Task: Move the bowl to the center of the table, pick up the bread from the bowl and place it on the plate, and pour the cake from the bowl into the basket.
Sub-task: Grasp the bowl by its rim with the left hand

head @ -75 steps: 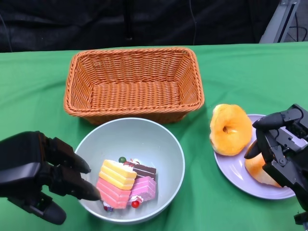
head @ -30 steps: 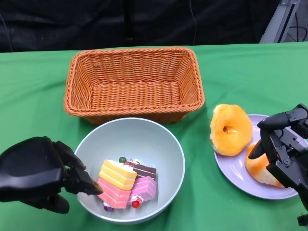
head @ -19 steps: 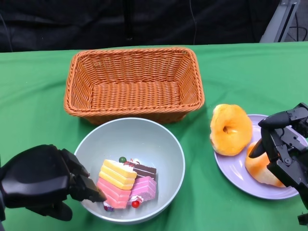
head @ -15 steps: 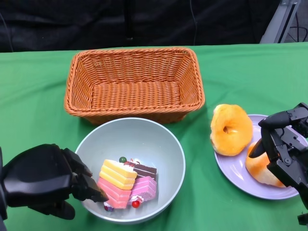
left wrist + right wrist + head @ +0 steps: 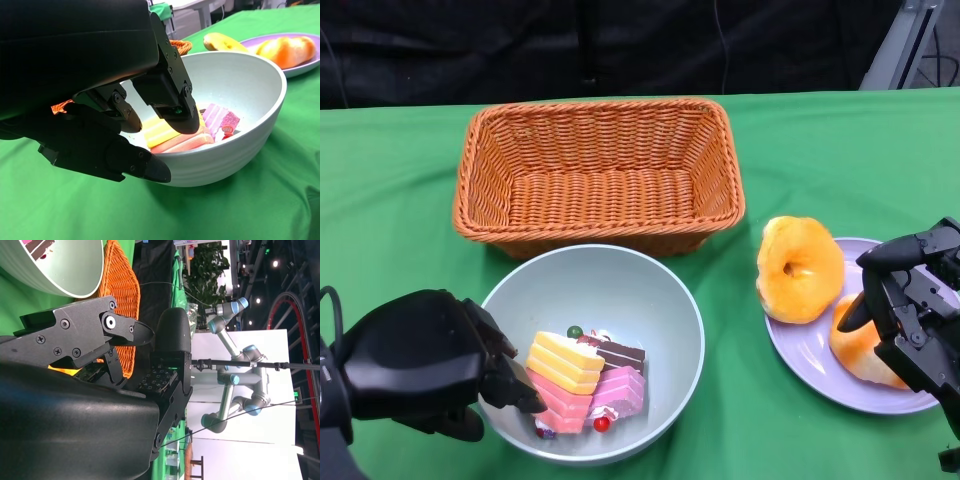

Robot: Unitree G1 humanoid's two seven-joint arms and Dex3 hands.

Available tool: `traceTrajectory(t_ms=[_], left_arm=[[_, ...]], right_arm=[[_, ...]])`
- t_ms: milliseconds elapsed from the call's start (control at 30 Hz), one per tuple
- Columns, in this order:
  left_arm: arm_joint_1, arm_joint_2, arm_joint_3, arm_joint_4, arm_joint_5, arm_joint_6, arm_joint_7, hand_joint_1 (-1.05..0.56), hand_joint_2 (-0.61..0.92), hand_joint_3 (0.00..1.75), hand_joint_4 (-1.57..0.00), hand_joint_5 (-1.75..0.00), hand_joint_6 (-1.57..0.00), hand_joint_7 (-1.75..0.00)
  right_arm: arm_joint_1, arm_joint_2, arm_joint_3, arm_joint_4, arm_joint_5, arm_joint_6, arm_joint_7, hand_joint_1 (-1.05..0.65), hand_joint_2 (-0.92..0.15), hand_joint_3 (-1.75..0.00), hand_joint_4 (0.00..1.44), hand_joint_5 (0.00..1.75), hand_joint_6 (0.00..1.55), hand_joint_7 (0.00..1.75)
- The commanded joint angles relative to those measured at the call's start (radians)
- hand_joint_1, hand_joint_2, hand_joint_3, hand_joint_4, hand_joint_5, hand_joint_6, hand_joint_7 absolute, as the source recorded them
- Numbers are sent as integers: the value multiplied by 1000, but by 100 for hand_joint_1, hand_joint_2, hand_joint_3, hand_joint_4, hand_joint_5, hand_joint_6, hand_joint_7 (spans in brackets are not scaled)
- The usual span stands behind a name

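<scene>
bowl (image 5: 610,290) upright, left hand (image 5: 415,365) fingers (image 5: 172,102) over its rim

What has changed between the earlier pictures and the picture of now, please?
The left hand has closed in on the bowl at its near left rim: its fingers now reach over the rim while the thumb lies outside the wall, but it does not grip the rim. The right hand stayed almost still over the plate. The bowl, cake, bread and basket stayed in place.
</scene>
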Motion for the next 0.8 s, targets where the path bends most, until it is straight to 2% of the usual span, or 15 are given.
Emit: traceTrajectory(t_ms=[33,567,800], left_arm=[[-2,19,-21,-17,12,29,-31,-33,89,0,-88,-1,-99,-3],[-21,22,-80,5,22,64,-38,-37,92,1,-91,-1,-100,0],[-16,12,-94,8,39,89,-21,-38,92,2,-87,0,-90,0]], right_arm=[[6,6,-7,-22,5,1,-11,-9,-86,-59,71,165,70,120],[7,4,-10,-21,14,2,-6,-10,-86,-59,71,163,69,119],[8,0,-15,-25,12,6,-8,-11,-86,-58,71,163,69,119]])
